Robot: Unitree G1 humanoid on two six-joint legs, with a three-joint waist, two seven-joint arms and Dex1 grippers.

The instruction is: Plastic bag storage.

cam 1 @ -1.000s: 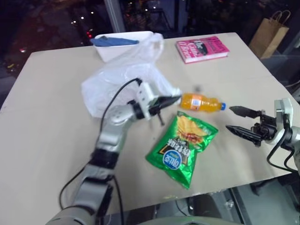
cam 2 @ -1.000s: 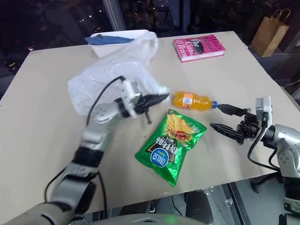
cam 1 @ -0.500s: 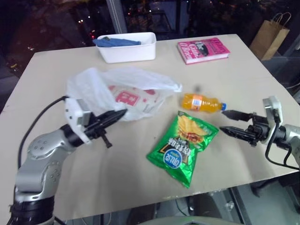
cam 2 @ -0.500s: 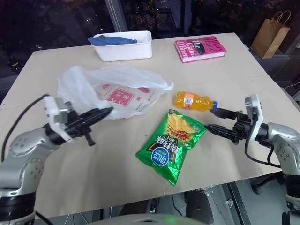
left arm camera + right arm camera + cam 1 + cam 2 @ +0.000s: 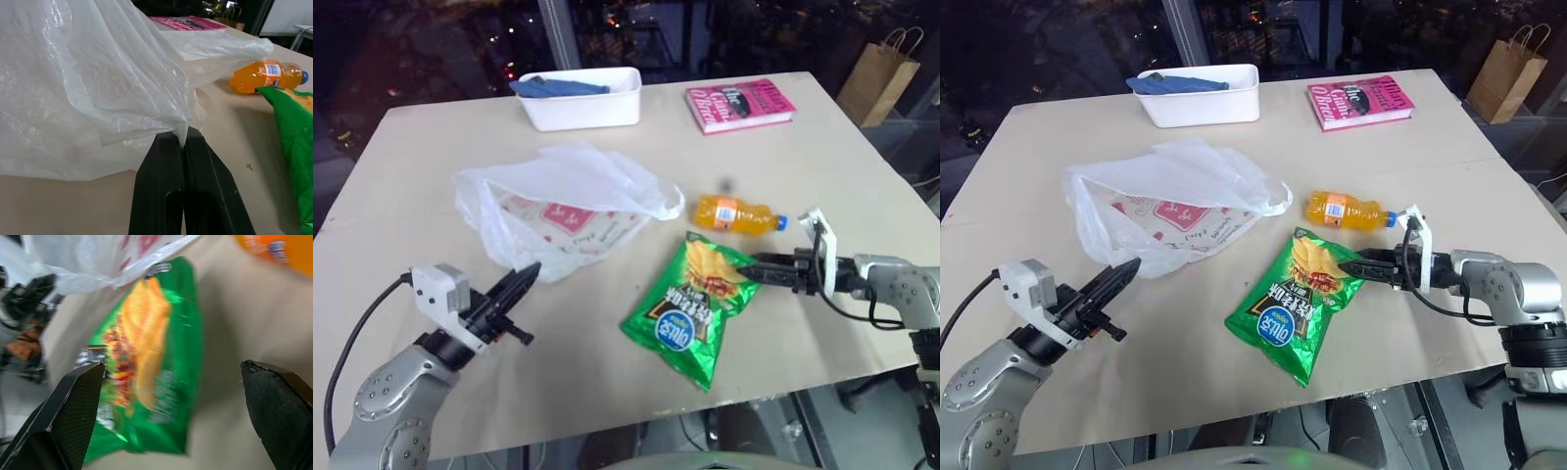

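The worktop (image 5: 803,137) has bare room along its left and near edges. The plastic bag (image 5: 570,201) lies spread left of centre, its near edge pinched between the closed left fingers (image 5: 182,147). The chips packet (image 5: 697,304) lies near the front edge, right of centre; the right fingers (image 5: 83,396) stand wide apart over its top corner, holding nothing. A tub (image 5: 579,98), a book (image 5: 738,103) and a bottle (image 5: 736,213) lie farther back.

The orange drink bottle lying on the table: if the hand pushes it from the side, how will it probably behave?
The orange drink bottle lies on its side on the flat table, so a sideways push would probably roll it. It looks nearly full, so likely fairly heavy for its size. Its smooth plastic may slip between the right hand's open fingers.
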